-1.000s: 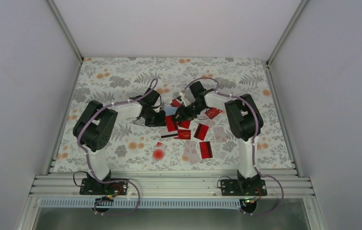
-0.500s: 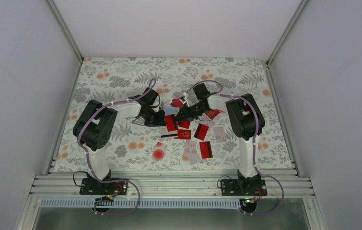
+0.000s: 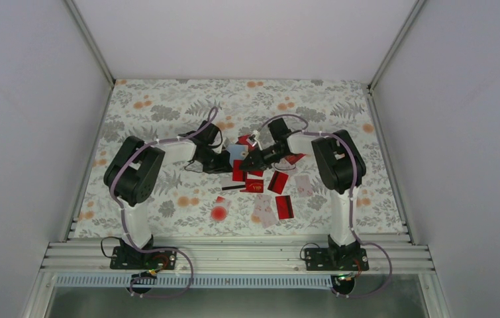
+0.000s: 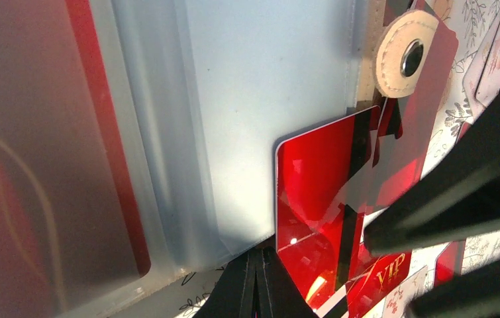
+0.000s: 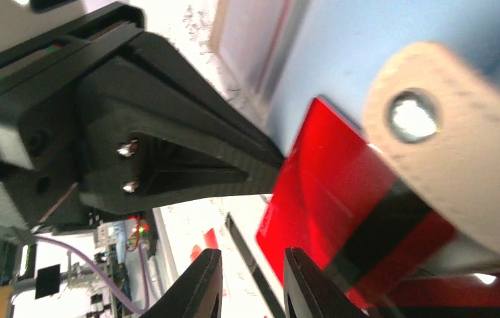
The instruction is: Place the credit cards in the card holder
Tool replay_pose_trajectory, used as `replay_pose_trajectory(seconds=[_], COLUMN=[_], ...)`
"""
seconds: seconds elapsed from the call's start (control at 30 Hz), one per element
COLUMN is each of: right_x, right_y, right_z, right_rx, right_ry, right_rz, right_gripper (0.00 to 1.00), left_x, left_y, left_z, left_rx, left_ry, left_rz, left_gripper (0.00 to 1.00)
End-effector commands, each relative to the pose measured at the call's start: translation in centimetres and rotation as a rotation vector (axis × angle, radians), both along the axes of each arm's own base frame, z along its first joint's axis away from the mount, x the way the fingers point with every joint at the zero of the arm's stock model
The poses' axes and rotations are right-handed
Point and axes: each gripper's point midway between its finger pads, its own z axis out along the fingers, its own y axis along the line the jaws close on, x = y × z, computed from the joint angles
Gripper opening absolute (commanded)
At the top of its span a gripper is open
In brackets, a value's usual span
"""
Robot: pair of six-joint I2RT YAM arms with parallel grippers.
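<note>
Card-inserting step. Left pincer (image 4: 257, 286) is together on the edge of the card holder (image 4: 267, 86), held open mid-surface (image 3: 167, 106). Right pincer (image 5: 250, 285) is slightly apart with nothing between, tips at the red card (image 4: 313, 192) lying half on the holder. Next, probably push it fully in. Other cards (image 3: 280, 195) wait nearby.

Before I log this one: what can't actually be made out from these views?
- Top external: the card holder is tiny and partly covered by both arms; no pocket can be seen.
- Left wrist: the red card has its far end hidden by the snap tab and the right end effector; whether it has entered a pocket is unclear.
- Right wrist: blurred; the left end effector covers the holder's edge, so pinching or merely pressing cannot be told.
</note>
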Motion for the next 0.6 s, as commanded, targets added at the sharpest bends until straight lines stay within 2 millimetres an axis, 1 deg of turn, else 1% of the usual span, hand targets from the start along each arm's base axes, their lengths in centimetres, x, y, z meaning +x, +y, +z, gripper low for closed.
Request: replay_pose_trajectory(seconds=[0.0,0.1,0.17,0.27,0.3,0.33,0.4,0.5,0.57], right_x=[1.4,1.3,1.1,0.7,0.6,0.7,0.7,1.7,2.4], right_y=[-1.2,-1.8,-2.0,-2.4,-2.5,-2.7,-3.0,-4.2,-5.5], right_z=[0.1,1.2,1.7,2.4,2.7,3.1,3.8,4.6,5.1], right_rx=[-0.118,-0.152,-0.166,-0.186,-0.188,-0.191,-0.212,-0.302,-0.392], right_ry=[-0.047,-0.064,-0.071,-0.086,-0.094,-0.101,-0.118,-0.162,-0.179], right_rz=[-0.060,-0.092,-0.099,-0.107,-0.110,-0.115,-0.130,-0.193,-0.258], right_gripper=[0.25,0.26,0.26,0.27,0.27,0.27,0.27,0.29,0.32], left_x=[-0.9,-0.9,-0.9,-0.5,-0.4,-0.2,0.0,0.2,0.2], left_y=[1.4,1.5,1.6,2.2,2.4,2.6,3.1,3.6,3.7], left_z=[-2.9,-2.8,-2.4,-1.0,-0.5,-0.1,0.9,2.6,3.6], left_rx=[0.083,0.082,0.087,0.112,0.122,0.133,0.154,0.175,0.197], left_ry=[0.036,0.034,0.025,-0.015,-0.026,-0.038,-0.056,-0.084,-0.100], left_rz=[-0.001,-0.002,-0.005,0.013,0.019,0.024,0.039,0.067,0.085], left_gripper=[0.02,0.02,0.02,0.03,0.05,0.08,0.19,0.33,0.44])
